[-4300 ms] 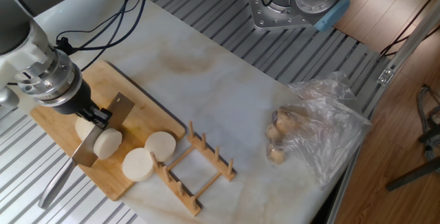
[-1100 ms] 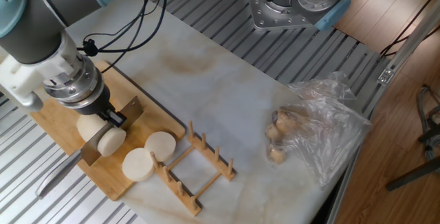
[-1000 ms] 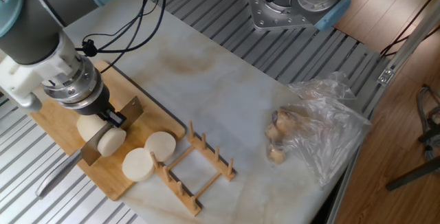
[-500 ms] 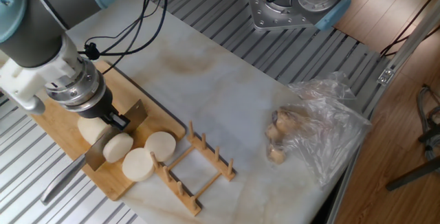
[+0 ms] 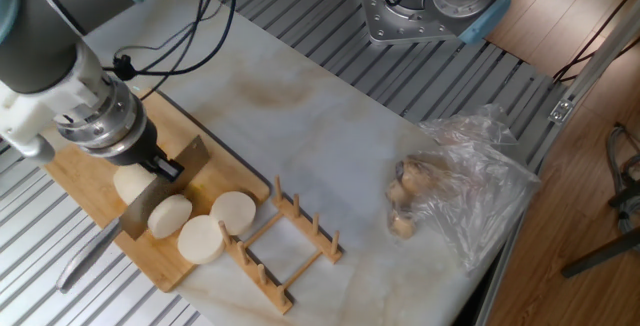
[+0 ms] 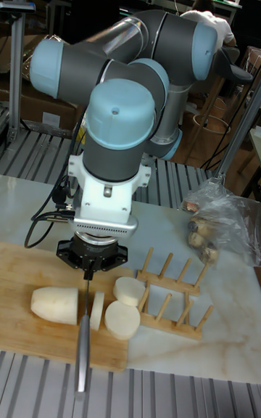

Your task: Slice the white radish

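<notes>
Gripper: the black two-finger gripper [image 6: 88, 270] points down over the rectangular light wooden cutting board [image 5: 90, 191], its fingers closed on the spine of a flat steel knife [image 6: 84, 342].
Knife: the blade stands on edge between the stub and the nearest disc; the handle reaches past the board's near edge.
White radish: a thick creamy-white stub [image 6: 55, 304] lies on its side on the board, left of the blade.
Slices: three round white discs [image 5: 203, 238] lie on the board, right of the blade.
Rack: a slatted wooden dish rack [image 5: 285, 244] sits just beside the board.
Bag: a crumpled clear plastic bag of brownish lumps [image 5: 420, 196] lies well apart, on the white marble tabletop [image 5: 340, 146].
</notes>
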Robot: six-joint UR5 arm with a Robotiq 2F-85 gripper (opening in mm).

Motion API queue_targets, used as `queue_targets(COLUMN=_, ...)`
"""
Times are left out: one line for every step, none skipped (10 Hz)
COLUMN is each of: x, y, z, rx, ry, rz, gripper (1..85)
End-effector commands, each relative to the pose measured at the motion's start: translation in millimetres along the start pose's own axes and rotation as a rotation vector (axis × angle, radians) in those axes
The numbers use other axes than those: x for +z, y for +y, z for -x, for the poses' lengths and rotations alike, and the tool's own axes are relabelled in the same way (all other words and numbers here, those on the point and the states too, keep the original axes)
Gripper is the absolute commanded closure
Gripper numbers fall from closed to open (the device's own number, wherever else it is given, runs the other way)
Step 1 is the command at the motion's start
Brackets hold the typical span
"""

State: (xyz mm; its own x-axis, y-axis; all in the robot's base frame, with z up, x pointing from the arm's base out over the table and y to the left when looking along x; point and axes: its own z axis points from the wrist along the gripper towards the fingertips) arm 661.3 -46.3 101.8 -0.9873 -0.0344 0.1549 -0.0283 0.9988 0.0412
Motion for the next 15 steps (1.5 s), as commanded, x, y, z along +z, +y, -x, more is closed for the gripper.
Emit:
queue_targets(x=-12.8, y=2.0, z=2.9, rx=0.011, ry=-0.016, rz=-0.01, gripper=84.3)
queue_targets(x=-12.5, y=3.6, z=5.5, rx=0.005, ry=-0.027, rz=-0.013, gripper=84.3)
queue_targets(x=-12.7, y=9.6, z=7.7, rx=0.009, ry=-0.033, rz=-0.004, gripper=84.3)
queue_targets(x=-16.0, y=16.5, z=7.6, rx=0.009, ry=-0.03, rz=0.002, gripper=84.3)
queue_targets(x=-17.4, y=22.1, z=7.6, rx=0.01, ry=-0.032, rz=0.013, gripper=84.3)
queue_targets(x=-17.4, y=23.9, z=8.7, rx=0.017, ry=-0.038, rz=0.017, gripper=84.3)
queue_targets(x=-18.5, y=27.3, z=9.1, rx=0.022, ry=-0.042, rz=0.028, gripper=84.3)
queue_targets(x=-20.2, y=31.8, z=10.1, rx=0.023, ry=-0.046, rz=0.042, gripper=84.3)
queue_targets(x=-21.6, y=34.4, z=10.4, rx=0.024, ry=-0.05, rz=0.049, gripper=84.3)
queue_targets(x=-22.7, y=35.9, z=10.5, rx=0.026, ry=-0.051, rz=0.054, gripper=84.3)
queue_targets(x=-23.7, y=39.2, z=10.6, rx=0.032, ry=-0.051, rz=0.065, gripper=84.3)
queue_targets(x=-24.3, y=40.2, z=10.7, rx=0.033, ry=-0.05, rz=0.063, gripper=84.3)
queue_targets(x=-23.4, y=33.0, z=10.7, rx=0.022, ry=-0.051, rz=0.037, gripper=84.3)
queue_targets(x=-21.0, y=24.7, z=11.8, rx=0.015, ry=-0.06, rz=0.021, gripper=84.3)
queue_targets(x=-15.6, y=23.4, z=12.1, rx=0.015, ry=-0.063, rz=0.035, gripper=84.3)
